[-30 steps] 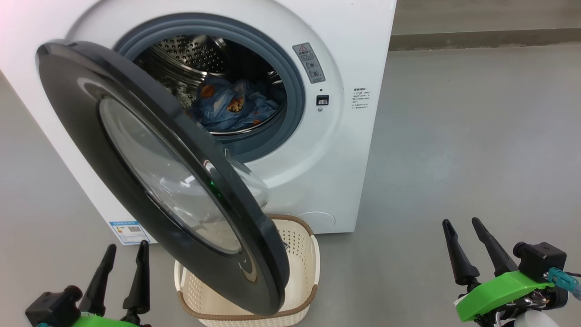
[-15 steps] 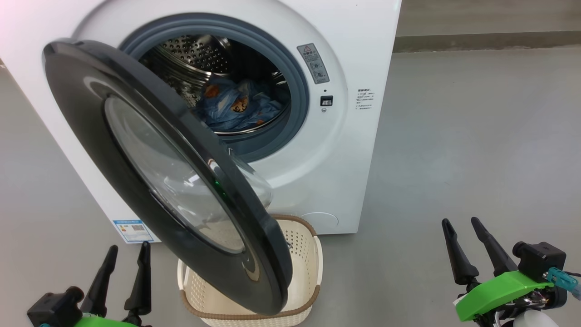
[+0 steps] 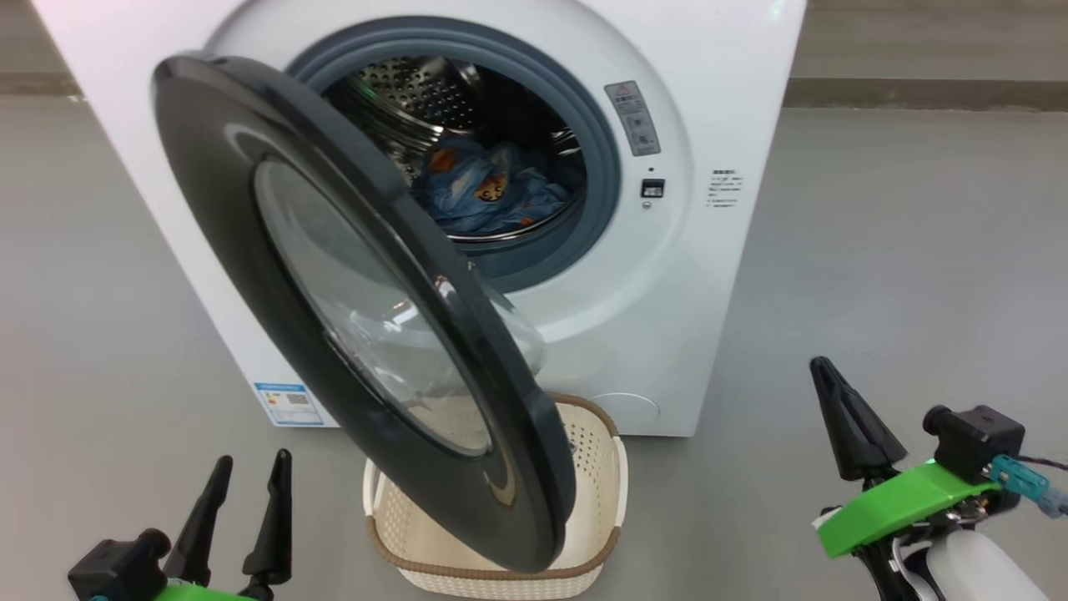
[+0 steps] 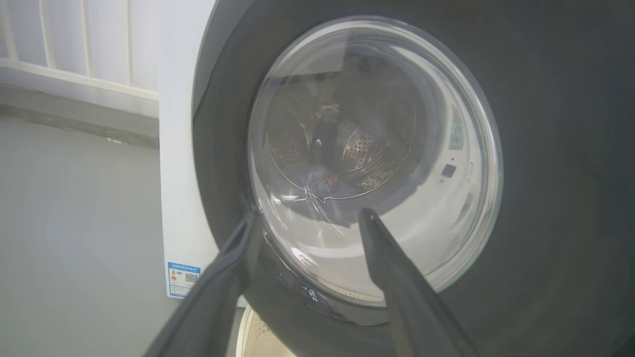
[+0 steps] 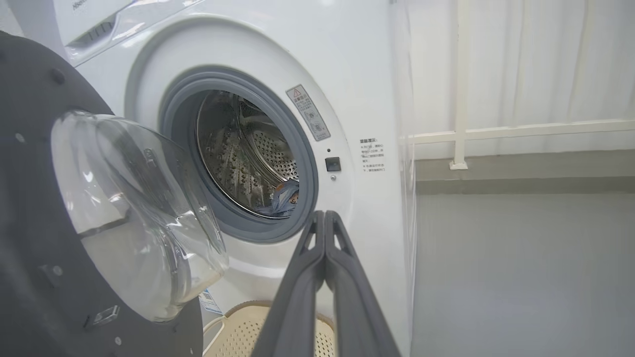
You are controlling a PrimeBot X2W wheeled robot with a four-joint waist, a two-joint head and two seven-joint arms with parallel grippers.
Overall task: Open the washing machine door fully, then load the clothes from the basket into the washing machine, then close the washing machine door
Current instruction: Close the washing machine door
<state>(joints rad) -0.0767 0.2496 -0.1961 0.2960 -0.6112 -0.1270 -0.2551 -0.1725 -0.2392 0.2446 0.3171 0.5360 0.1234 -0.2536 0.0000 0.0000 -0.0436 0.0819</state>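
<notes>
Clothes (image 3: 492,188) lie inside the drum (image 3: 417,83) of the washer (image 3: 717,108), which stands on the floor (image 3: 901,275). Its door (image 3: 221,209) is swung out, its lower edge over the basket (image 3: 602,467) on the floor just before the washer. The left gripper (image 3: 254,457) hovers low in front of the door, jaws spread and empty. The right gripper (image 3: 822,364) hangs off to the washer's right, jaws pressed together on nothing.

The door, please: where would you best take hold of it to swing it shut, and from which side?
Probably the door's black rim at its free edge, low over the basket, for best leverage. Come from the outer face, on the left: that side is flat, while the glass bowl bulges inward. The open left hand faces it.
</notes>
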